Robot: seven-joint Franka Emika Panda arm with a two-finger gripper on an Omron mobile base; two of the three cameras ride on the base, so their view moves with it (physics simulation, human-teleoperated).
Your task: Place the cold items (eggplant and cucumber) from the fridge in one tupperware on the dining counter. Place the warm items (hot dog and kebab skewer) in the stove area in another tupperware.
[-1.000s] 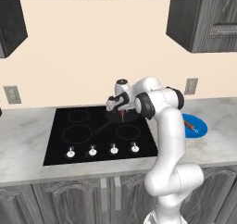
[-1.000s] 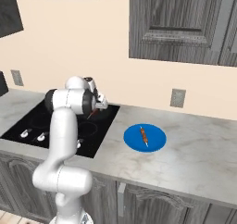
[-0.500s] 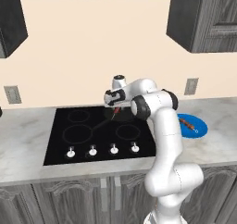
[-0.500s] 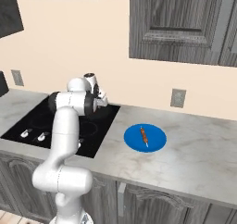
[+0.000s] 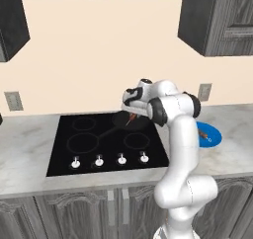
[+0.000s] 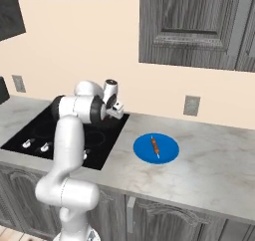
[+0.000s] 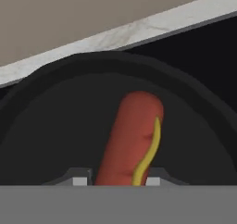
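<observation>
step: lifting hot dog (image 7: 132, 137) from pan (image 7: 55, 126) | jaws: gripping the hot dog | risk: round sausage slipping out, grip sitting near one end

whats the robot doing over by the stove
The arm is reaching over the back of the black cooktop, where a dark pan holds a hot dog with a yellow stripe. In the hand view the hand has its fingertips on either side of the hot dog, closed against it, so it appears to be grasping it. Off to the side, a kebab skewer lies on a blue plate on the counter.
</observation>
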